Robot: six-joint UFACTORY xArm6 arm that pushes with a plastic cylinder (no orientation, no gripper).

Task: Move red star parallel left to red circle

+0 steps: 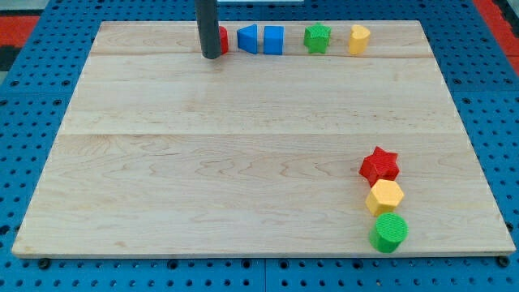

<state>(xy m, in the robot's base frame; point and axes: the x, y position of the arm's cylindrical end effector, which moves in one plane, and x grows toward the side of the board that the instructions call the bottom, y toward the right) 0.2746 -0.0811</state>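
Down at the frame's top edge, my tip rests on the wooden board, a bare rod holding nothing, touching a red block it half hides. Blue pegboard surrounds the board. Rightward along that edge sit two blue blocks, a green star and a yellow block. The red star lies far off at lower right, touching a yellow hexagon above a green cylinder.

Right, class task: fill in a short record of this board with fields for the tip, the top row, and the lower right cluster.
tip: my tip at the view's top, covering the left of a red block
top row, rightwards: blue block, blue cube, green star, yellow block
lower right, downwards: red star, yellow hexagon, green cylinder
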